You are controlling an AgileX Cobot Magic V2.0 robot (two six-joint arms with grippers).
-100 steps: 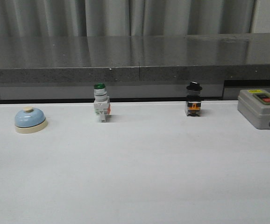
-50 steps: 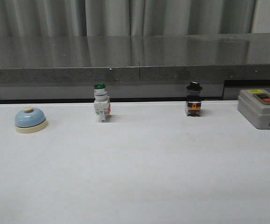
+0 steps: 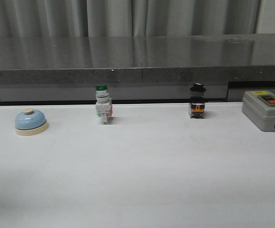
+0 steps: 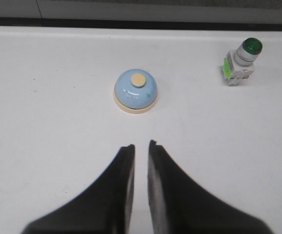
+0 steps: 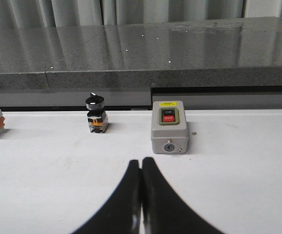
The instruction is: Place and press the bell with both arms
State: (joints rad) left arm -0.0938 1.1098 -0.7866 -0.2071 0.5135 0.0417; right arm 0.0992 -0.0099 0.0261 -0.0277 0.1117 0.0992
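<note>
The small light-blue dome-shaped bell with the cream base and cream button [image 3: 31,122] sat on the white table [image 3: 147,175] at the far left of the front view, well apart from everything else. In that view neither arm showed up at all. Along the same back row stood a white push-button with a green cap [image 3: 103,104], then a little black-knobbed selector switch with an orange block [image 3: 197,101], and a grey switch box with a red button [image 3: 266,110] at the right edge.

From the left wrist camera, the black left gripper [image 4: 140,145] hovered short of the bell [image 4: 135,90], not touching it, its fingers nearly together with only a thin slit between them (nothing in there). The black right gripper [image 5: 140,163] was pressed fully together and empty, pointing at the grey box [image 5: 169,127].
</note>
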